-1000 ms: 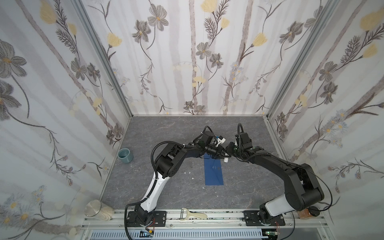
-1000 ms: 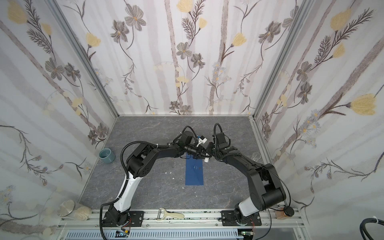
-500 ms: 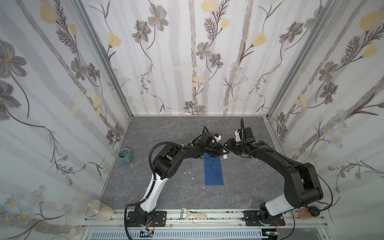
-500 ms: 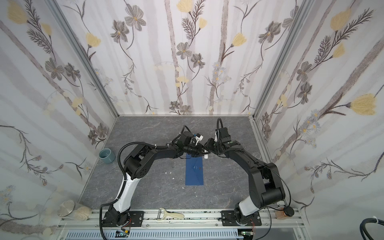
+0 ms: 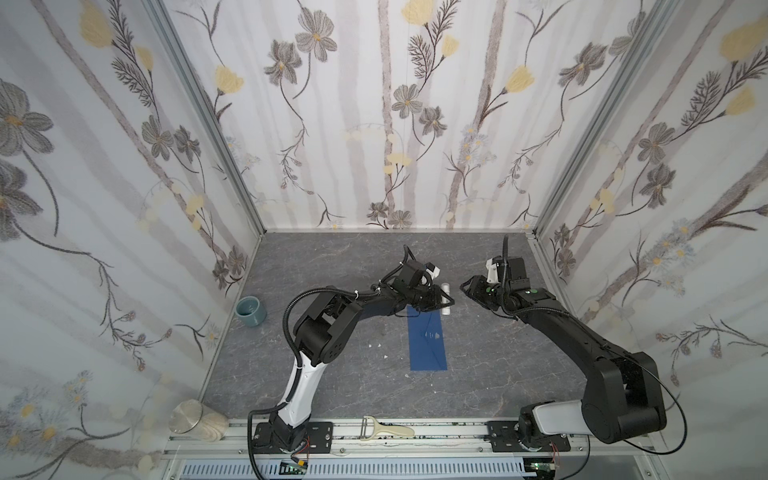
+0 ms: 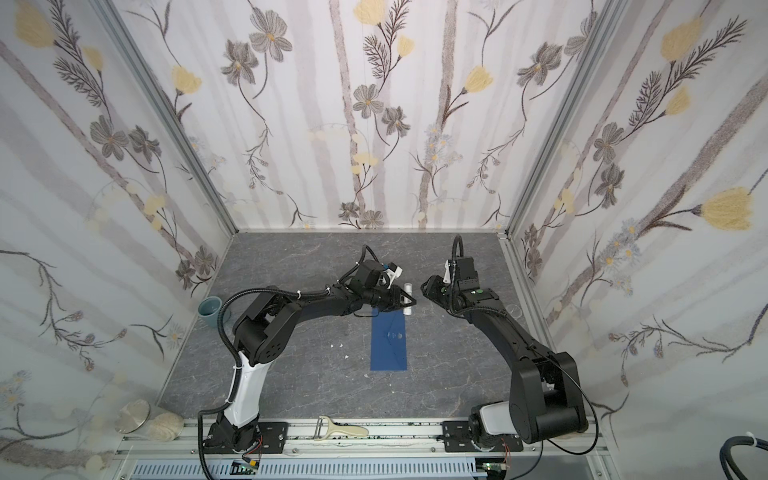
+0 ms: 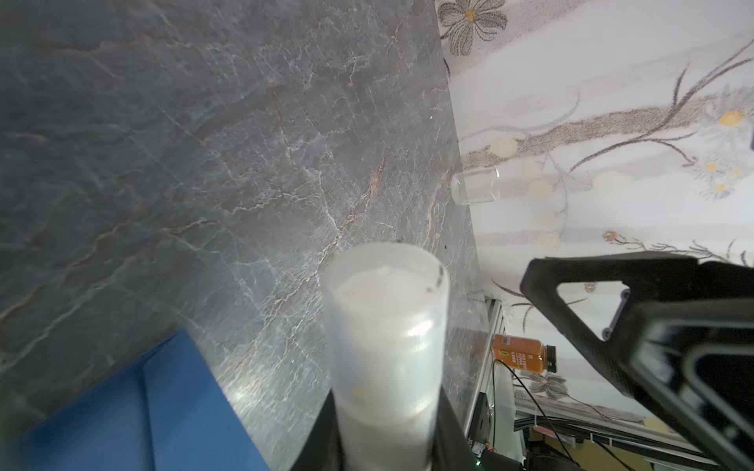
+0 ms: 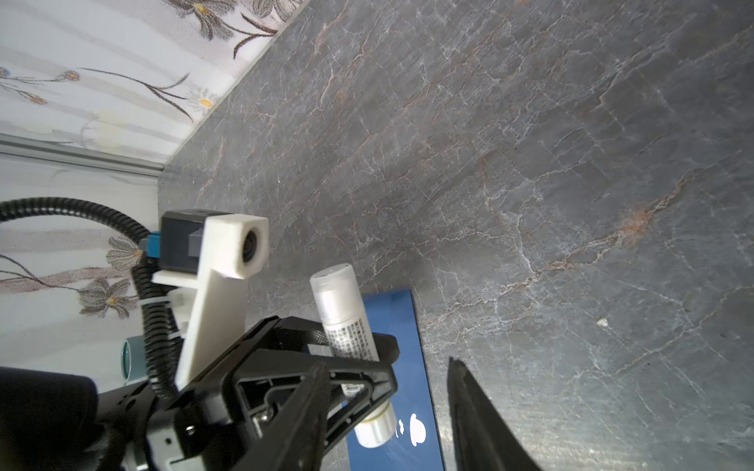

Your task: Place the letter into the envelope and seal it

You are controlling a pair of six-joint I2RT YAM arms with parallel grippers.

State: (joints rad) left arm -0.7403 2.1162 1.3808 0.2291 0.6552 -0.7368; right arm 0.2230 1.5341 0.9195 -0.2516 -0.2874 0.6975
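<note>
The envelope (image 5: 428,345) lies flat on the table (image 5: 332,374), long axis pointing away from the robot, its far end beneath the left gripper (image 5: 437,300), which pinches the glue stick (image 5: 445,287) roughly parallel to it, while the right gripper (image 5: 466,286) hangs apart, jaws spread and empty; the letter is not to be seen.

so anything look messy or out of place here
Small white flecks lie on the table left of the envelope, and pale blobs sit on the envelope's face: stray bits, glue or paper, can't tell. A peeler lies on the front rail.
</note>
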